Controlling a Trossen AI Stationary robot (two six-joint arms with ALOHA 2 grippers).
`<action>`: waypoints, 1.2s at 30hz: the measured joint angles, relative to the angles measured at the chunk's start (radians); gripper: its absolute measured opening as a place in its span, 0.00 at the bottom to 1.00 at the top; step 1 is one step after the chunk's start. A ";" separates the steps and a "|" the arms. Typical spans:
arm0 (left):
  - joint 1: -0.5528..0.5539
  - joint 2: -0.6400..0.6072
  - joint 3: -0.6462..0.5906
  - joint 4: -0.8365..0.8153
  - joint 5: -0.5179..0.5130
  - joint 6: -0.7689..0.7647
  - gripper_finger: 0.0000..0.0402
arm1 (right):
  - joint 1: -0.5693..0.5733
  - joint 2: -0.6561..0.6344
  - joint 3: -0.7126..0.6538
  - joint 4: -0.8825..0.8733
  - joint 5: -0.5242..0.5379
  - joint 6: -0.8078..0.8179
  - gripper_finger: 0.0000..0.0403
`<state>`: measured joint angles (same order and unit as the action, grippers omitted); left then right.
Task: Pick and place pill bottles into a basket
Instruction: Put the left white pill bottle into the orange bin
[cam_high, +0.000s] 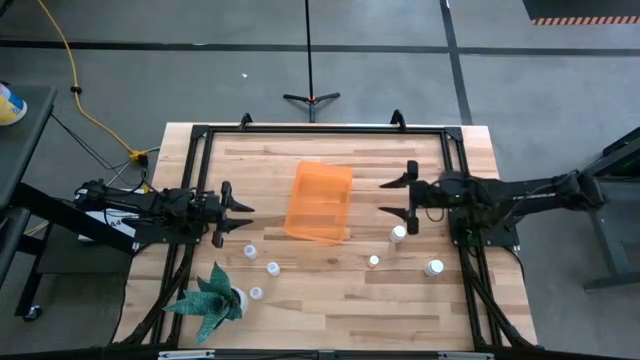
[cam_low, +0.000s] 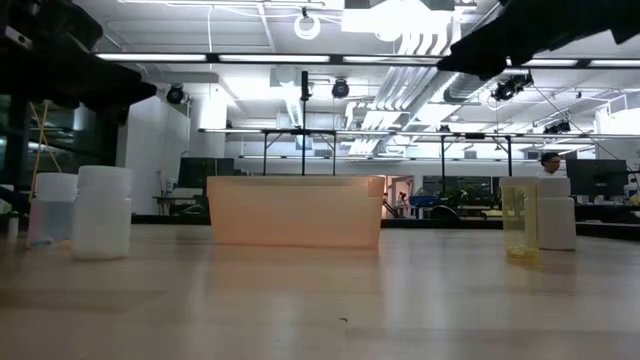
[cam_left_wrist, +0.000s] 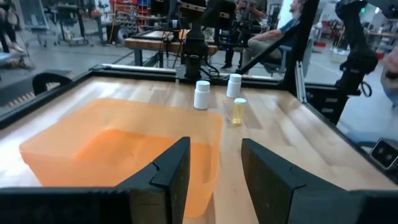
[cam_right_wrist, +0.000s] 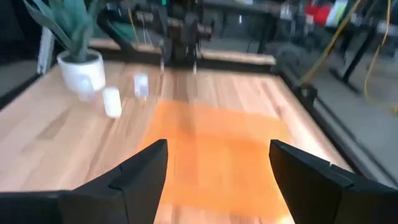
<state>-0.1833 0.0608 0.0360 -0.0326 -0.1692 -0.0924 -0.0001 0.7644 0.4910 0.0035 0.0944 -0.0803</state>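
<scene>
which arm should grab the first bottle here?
Probably right. The right gripper hangs open with a pill bottle close beside its lower finger, nearer than any bottle is to the left gripper. The left is open too, beside the basket, so either could start.
</scene>
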 joint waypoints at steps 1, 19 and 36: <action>0.000 0.000 0.000 0.000 0.000 -0.011 0.45 | 0.000 0.014 0.020 -0.039 0.006 0.014 0.67; 0.000 0.000 0.000 0.012 -0.002 -0.122 0.45 | -0.036 0.173 0.076 -0.097 0.146 0.093 0.66; 0.000 0.000 0.000 0.000 -0.004 -0.123 0.45 | 0.138 0.185 0.087 -0.414 -0.098 0.274 0.60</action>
<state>-0.1833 0.0610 0.0360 -0.0326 -0.1733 -0.2150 0.1384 0.9489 0.5777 -0.4103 -0.0031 0.1938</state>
